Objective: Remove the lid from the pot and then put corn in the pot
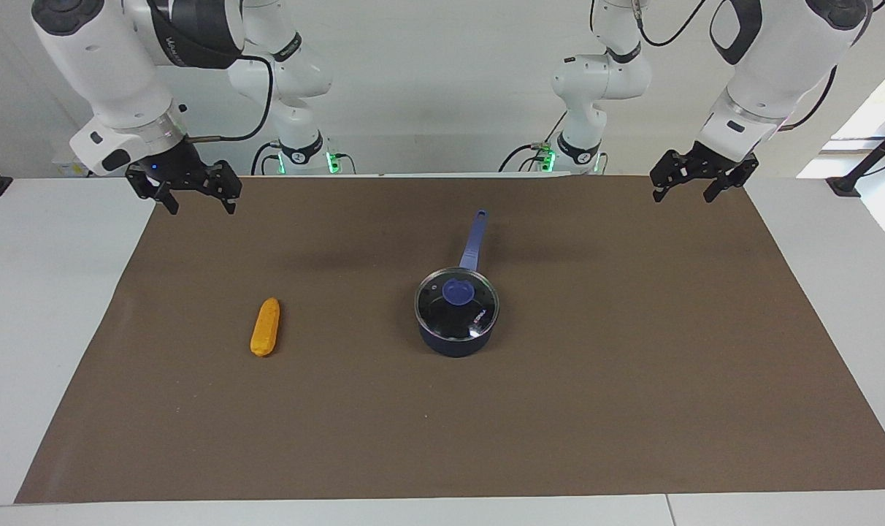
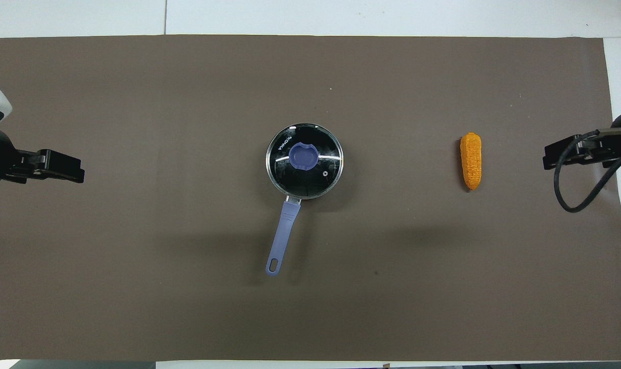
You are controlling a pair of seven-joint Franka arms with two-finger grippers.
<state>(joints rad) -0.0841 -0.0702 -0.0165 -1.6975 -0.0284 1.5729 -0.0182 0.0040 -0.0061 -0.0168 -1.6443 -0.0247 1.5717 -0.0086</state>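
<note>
The pot stands mid-table on the brown mat, its long blue handle pointing toward the robots. The glass lid with its blue knob sits closed on the pot. The corn lies flat on the mat beside the pot, toward the right arm's end. In the overhead view the lid, the pot's handle and the corn all show. My right gripper hangs open and empty over the mat's right side. My left gripper hangs open and empty over the mat's left side.
The brown mat covers most of the white table. Both grippers also show at the side edges of the overhead view: the left gripper and the right gripper with a loose black cable.
</note>
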